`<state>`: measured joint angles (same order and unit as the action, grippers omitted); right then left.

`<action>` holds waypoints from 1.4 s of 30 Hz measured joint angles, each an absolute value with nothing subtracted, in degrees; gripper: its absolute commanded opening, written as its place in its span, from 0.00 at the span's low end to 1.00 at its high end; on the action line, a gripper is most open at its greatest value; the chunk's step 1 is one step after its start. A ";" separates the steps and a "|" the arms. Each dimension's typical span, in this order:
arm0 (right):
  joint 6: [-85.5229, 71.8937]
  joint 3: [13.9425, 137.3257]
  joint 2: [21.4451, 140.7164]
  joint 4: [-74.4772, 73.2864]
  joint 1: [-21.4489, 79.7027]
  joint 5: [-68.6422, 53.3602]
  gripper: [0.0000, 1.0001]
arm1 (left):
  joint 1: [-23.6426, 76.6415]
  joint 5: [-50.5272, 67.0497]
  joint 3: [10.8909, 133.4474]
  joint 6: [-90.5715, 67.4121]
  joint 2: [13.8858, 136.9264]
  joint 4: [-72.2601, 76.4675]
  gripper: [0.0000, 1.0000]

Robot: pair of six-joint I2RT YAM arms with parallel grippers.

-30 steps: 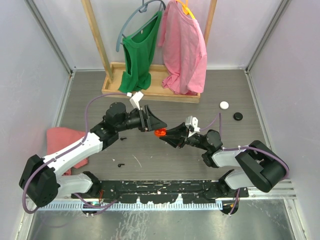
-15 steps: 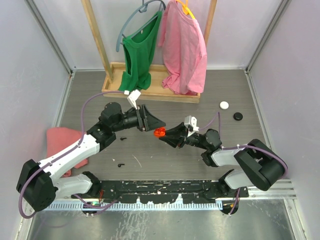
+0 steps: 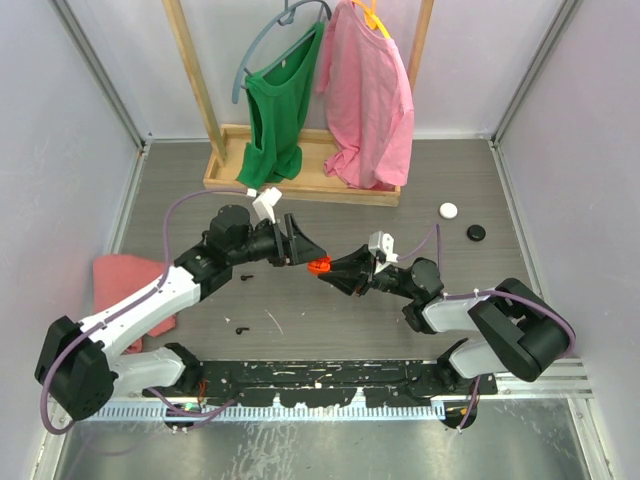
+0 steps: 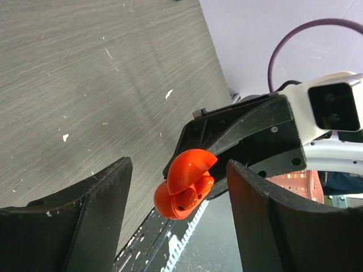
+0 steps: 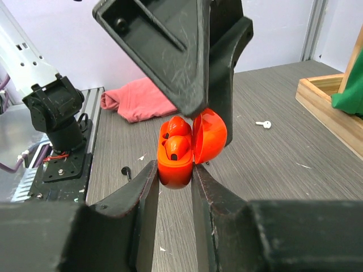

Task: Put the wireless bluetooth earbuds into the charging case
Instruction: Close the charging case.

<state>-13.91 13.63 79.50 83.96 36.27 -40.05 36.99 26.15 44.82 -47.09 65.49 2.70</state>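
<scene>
Open orange case held above the surface [image 3: 330, 190], between the two arms.
The right fingers [image 5: 139, 195] clench the charging case [image 5: 176, 173], lid swung up, no earbuds seated inside; the left fingers [image 4: 85, 215] stand released, flanking it without touching.

left gripper [image 4: 178, 167] jaws spread wider than a second ago, its wrist turned slightly

arms [image 3: 150, 300]: white shells, black joints | cables [image 4: 334, 22] — purple (looped) | fingers [image 5: 130, 221]: black
</scene>
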 measured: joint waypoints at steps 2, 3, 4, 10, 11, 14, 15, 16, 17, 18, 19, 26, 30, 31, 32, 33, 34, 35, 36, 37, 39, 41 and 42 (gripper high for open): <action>-13.89 13.63 79.50 83.96 36.27 -39.97 0.01 | 36.99 27.20 44.84 -47.27 66.61 2.68 0.66; -13.87 13.63 79.50 83.96 36.27 -39.92 0.01 | 36.99 28.01 44.84 -47.46 67.33 2.83 0.66; -13.87 13.63 79.50 83.96 36.27 -39.92 0.01 | 36.99 28.60 44.84 -47.70 67.81 3.01 0.65; -13.87 13.63 79.50 83.96 36.27 -39.90 0.01 | 36.99 31.86 44.84 -49.78 68.64 7.22 0.63; -13.87 13.63 79.50 83.96 36.27 -39.90 0.01 | 36.97 32.12 44.84 -49.95 68.62 7.84 0.62; -13.87 13.63 79.50 83.96 36.27 -39.90 0.01 | 36.60 32.93 44.80 -50.39 68.14 9.96 0.61; -13.87 13.63 79.50 84.01 36.27 -39.88 0.01 | 36.47 33.01 44.73 -50.48 67.90 10.39 0.61; -13.89 13.63 79.50 84.01 36.27 -39.88 0.01 | 36.21 33.26 44.56 -50.65 67.51 11.00 0.61; -13.87 13.63 79.50 83.99 36.27 -39.90 0.01 | 35.97 33.43 44.40 -50.89 67.13 11.86 0.60; -13.87 13.63 79.50 83.99 36.27 -39.90 0.01 | 35.79 33.67 44.31 -51.33 66.92 12.62 0.60; -13.89 13.63 79.50 83.96 36.27 -39.90 0.01 | 35.62 34.04 44.29 -51.70 66.81 13.52 0.59; -13.87 13.63 79.50 83.94 36.27 -39.90 0.01 | 35.48 36.40 44.29 -53.32 66.74 17.39 0.58; -13.87 13.63 79.50 83.94 36.27 -39.88 0.01 | 35.51 36.25 44.31 -52.97 66.59 16.56 0.63; -13.87 13.63 79.50 83.94 36.27 -39.90 0.01 | 35.48 35.66 44.31 -52.62 66.37 15.40 0.63; -13.87 13.63 79.50 83.94 36.27 -39.88 0.01 | 35.48 34.92 44.34 -51.99 66.04 13.98 0.63; -13.87 13.63 79.50 83.94 36.27 -39.88 0.01 | 35.48 34.02 44.36 -51.40 65.73 12.45 0.63; -13.87 13.61 79.50 83.94 36.27 -39.92 0.01 | 35.48 32.95 44.45 -50.68 65.43 10.70 0.63; -13.89 13.61 79.50 83.88 36.27 -39.92 0.01 | 35.48 31.94 44.71 -49.89 65.23 8.73 0.63; -13.87 13.61 79.50 83.83 36.27 -39.90 0.01 | 35.48 31.14 44.97 -49.32 65.23 7.14 0.63; -13.87 13.61 79.50 83.83 36.27 -39.92 0.01 | 35.48 30.50 45.17 -48.64 65.23 5.65 0.63; -13.87 13.61 79.50 83.79 36.27 -39.92 0.01 | 35.48 30.00 45.21 -48.16 65.30 3.40 0.62; -13.87 13.61 79.50 83.79 36.27 -39.92 0.01 | 35.48 30.48 45.21 -48.38 65.78 2.83 0.59; -13.87 13.61 79.50 83.79 36.27 -39.90 0.01 | 35.48 31.14 45.21 -48.62 66.24 3.01 0.59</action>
